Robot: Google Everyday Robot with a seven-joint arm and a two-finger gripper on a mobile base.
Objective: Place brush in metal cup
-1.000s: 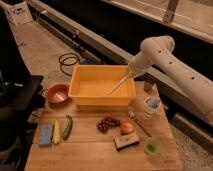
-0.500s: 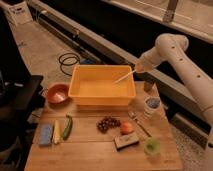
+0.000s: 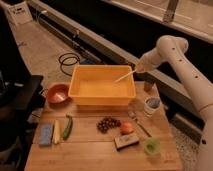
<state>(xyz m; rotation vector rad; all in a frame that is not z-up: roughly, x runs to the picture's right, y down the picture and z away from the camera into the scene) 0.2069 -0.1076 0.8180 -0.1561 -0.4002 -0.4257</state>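
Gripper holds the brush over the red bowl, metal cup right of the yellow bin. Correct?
No. In the camera view the gripper holds the brush over the yellow bin's back right corner, not the red bowl. The rest stands.

I count one yellow plastic bin, one gripper above its far-right corner gripping one slim white-handled brush, one dull metal cup.

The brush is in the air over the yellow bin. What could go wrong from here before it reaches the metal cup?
1. The brush sticks out sideways from the gripper. If it is not turned upright, it may hit the rim of the metal cup.
2. The cup is small and narrow, so a knock could tip it.
3. If the grip slips, the brush probably falls into the yellow bin.
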